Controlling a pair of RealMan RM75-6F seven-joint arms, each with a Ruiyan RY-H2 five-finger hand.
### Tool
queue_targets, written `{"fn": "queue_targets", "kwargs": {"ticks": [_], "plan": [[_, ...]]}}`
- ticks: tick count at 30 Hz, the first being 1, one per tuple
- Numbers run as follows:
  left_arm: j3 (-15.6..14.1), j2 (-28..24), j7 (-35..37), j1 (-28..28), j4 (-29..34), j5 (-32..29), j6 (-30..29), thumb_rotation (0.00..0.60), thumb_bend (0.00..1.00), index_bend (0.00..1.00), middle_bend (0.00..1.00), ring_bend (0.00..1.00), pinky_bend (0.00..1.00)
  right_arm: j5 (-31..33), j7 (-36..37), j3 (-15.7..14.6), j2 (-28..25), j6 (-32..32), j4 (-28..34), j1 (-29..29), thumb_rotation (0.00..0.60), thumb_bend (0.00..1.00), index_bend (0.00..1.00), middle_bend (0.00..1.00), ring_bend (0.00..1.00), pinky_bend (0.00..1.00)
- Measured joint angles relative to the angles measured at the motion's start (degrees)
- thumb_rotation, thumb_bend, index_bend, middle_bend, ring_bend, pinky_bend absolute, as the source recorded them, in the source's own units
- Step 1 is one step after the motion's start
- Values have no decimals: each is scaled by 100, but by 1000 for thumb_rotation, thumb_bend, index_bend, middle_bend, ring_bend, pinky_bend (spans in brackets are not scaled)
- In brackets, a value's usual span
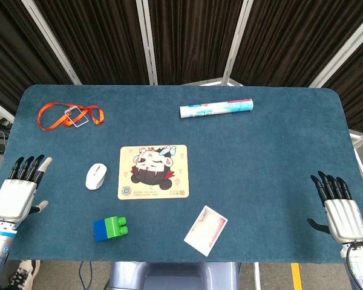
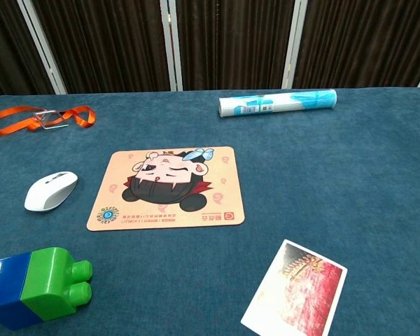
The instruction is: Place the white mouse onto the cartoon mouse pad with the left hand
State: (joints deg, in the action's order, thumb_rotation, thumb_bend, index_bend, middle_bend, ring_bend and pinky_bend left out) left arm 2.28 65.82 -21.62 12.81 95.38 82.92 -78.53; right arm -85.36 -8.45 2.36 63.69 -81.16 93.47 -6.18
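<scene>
Six loose items lay on the blue felt-covered table [image 1: 278, 157], with both robot hands held above its near corners.

Item 1: white mouse [image 1: 96, 176], flat on the felt just beside the left edge of the cartoon mouse pad [image 1: 153, 171], apart from it and untouched by either hand. The chest view showed a narrow strip of felt between mouse [image 2: 50, 190] and pad [image 2: 169, 187].

Item 2: cartoon mouse pad, peach-coloured, printed with a dark-haired cartoon figure, lying flat near the table's middle with nothing on it.

Item 3: blue-and-green toy building block [image 1: 109, 228], near the front edge, in front of the mouse and well apart from it.

Item 4: red-and-white printed card [image 1: 206, 230], lying flat and skewed, in front of the pad's right corner.

Item 5: white tube with blue and pink print [image 1: 216, 108], on its side toward the far edge.

Item 6: orange lanyard [image 1: 69, 115] with a clear badge holder, at the far left.

Left hand [image 1: 19, 192]: at the near left corner, left of the mouse and clear of it, fingers extended and apart, holding nothing.

Right hand [image 1: 339, 208]: at the near right corner, fingers likewise extended and apart, holding nothing. Neither hand appeared in the chest view.
</scene>
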Motion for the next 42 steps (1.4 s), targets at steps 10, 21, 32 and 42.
{"fn": "queue_targets", "kwargs": {"ticks": [10, 21, 32, 42], "plan": [[-6, -3, 2, -2, -3, 12, -2, 600, 52, 0, 0, 0, 0, -6, -2, -4, -1, -8, 3, 6, 600, 87, 0, 0, 0, 0], [5, 2, -57, 18, -12, -20, 31, 600, 54, 0, 0, 0, 0, 31, -36, 9, -1, 29, 30, -13, 600, 88, 0, 0, 0, 0], [-12, 7, -70, 8, -21, 24, 2, 600, 54, 0, 0, 0, 0, 5, 19, -2, -12, 7, 12, -1, 600, 88, 0, 0, 0, 0], [-19, 9, -87, 25, -42, 34, 34, 600, 53, 0, 0, 0, 0, 5, 8, 0, -5, -2, 4, 3, 600, 86, 0, 0, 0, 0]]}}
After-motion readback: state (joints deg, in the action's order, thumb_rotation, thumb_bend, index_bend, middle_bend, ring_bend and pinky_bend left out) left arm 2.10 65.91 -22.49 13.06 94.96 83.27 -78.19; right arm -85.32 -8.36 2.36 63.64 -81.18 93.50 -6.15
